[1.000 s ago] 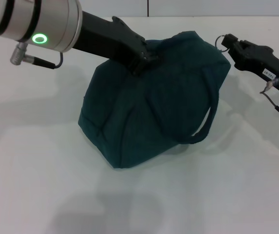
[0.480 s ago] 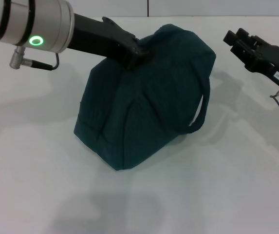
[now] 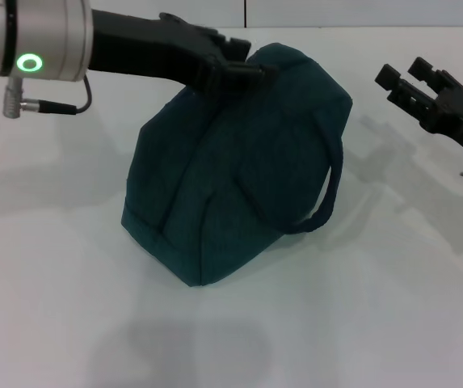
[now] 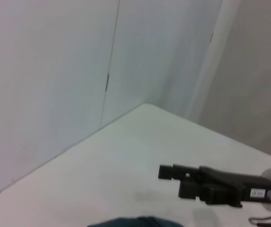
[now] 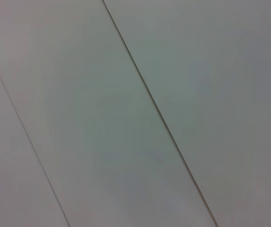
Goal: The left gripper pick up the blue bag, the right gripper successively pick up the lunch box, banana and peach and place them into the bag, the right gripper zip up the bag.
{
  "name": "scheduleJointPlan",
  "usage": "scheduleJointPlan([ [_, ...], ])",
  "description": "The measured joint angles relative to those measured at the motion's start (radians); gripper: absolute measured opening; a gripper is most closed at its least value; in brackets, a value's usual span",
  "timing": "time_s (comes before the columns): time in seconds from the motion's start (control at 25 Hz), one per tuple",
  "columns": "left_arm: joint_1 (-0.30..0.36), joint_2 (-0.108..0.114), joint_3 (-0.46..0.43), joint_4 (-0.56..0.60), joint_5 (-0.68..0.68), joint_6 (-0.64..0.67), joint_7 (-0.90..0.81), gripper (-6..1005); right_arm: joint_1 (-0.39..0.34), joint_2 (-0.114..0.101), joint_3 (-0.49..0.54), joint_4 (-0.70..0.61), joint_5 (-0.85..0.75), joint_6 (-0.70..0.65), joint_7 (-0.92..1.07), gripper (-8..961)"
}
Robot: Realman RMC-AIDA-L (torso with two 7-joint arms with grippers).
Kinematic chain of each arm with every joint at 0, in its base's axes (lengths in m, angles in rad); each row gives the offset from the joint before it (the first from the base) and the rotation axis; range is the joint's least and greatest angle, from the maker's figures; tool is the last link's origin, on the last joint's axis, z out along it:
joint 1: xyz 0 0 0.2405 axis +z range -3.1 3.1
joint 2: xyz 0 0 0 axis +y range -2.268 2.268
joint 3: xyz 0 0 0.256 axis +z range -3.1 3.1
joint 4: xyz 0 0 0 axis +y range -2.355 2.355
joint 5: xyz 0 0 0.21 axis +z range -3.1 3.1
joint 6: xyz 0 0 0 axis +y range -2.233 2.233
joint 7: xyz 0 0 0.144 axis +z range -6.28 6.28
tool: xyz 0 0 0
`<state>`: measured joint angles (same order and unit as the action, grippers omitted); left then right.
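Centre of the head frame: bag (image 3: 239, 162) sits on the white worktop (image 3: 376, 323), tilted, closed on top, one loop handle (image 3: 328, 194) hanging down its right side. Left tool (image 3: 243, 69) comes in from the upper left and sits at the bag's top edge, touching the fabric; fingers are partly open and opening, so letting go of the bag's top as far as I can tell. Left arm's silver wrist section with a lit green ring (image 3: 29, 62) fills the upper-left corner. Right tool (image 3: 409, 81) is at the right edge of the frame, above the worktop, well apart from the bag; its fingers stand apart, nothing between them. Left wrist view: white worktop corner and grey wall panels, the right tool (image 4: 166, 171) low in the frame pointing left, fingers not resolvable there, and a sliver of the bag (image 4: 135, 221) at the bottom edge. Right wrist view: only a plain pale surface with two diagonal seams (image 5: 159, 113). Lunch box, banana and peach not visible in any view.
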<state>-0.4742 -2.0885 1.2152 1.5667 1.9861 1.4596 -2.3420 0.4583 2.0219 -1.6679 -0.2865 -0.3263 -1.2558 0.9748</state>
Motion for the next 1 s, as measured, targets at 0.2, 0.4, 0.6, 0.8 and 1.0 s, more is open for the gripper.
scheduleJointPlan([
  [0.2, 0.071, -0.002, -0.071, 0.000, -0.155, -0.004, 0.156, 545, -0.028, -0.004, 0.020, 0.000, 0.001, -0.079, -0.006, 779],
  [0.4, 0.176, 0.001, -0.203, -0.069, -0.383, 0.054, 0.414, 652, -0.069, -0.032, 0.045, 0.000, -0.018, -0.251, -0.018, 884],
  [0.6, 0.247, 0.005, -0.294, -0.190, -0.489, 0.165, 0.569, 777, -0.083, -0.072, 0.047, -0.002, -0.158, -0.495, -0.035, 885],
  [0.8, 0.297, 0.006, -0.419, -0.387, -0.429, 0.338, 0.786, 865, -0.072, -0.082, 0.047, -0.011, -0.361, -0.589, -0.076, 884],
  [1.0, 0.371, 0.010, -0.495, -0.608, -0.377, 0.409, 1.043, 862, -0.081, -0.071, 0.048, 0.000, -0.509, -0.557, -0.169, 874],
])
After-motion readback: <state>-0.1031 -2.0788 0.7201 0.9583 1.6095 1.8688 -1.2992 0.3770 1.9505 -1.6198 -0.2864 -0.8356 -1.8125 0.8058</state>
